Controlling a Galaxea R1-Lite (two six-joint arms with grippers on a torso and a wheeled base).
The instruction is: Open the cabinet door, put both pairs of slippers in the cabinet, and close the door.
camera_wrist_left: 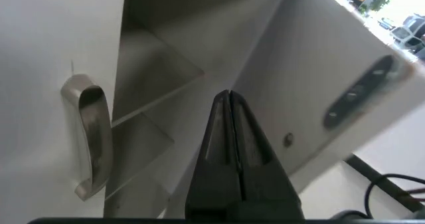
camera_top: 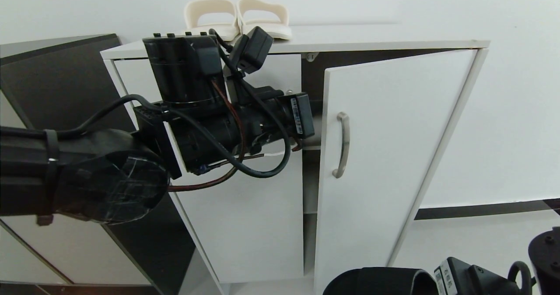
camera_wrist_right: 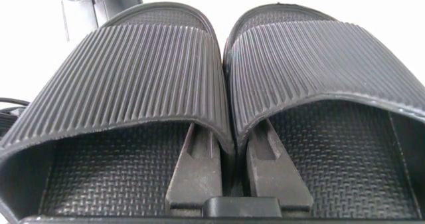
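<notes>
Black ribbed rubber makes up the straps of 1 pair of slippers, the black slippers (camera_wrist_right: 153, 71). Their footbeds carry a fine diamond tread, and the 2 lie side by side, inner walls pressed together. We see the right gripper (camera_wrist_right: 231, 139) closed on that pair: 1 finger sits inside each slipper, and the fingers (camera_wrist_right: 196, 171) pinch the 2 touching walls between them. In the head view the pair (camera_top: 376, 282) sits low, in front of the cabinet and below its open door.

The cream slippers (camera_top: 238, 18) are the other pair, smooth with wide plain straps. They rest side by side on top of the white cabinet (camera_top: 372, 34), toward its back edge.

The right door (camera_top: 385, 155) stands partly open, with a curved brushed-metal handle (camera_top: 343, 144) near its free edge. The left door (camera_top: 245, 212) is shut.

The left gripper (camera_wrist_left: 229, 101) has its 2 fingers pressed flat together with nothing between them. It points into the gap between the doors, where a white shelf (camera_wrist_left: 159, 91) shows inside. A second handle (camera_wrist_left: 93, 137) lies just beside it.
</notes>
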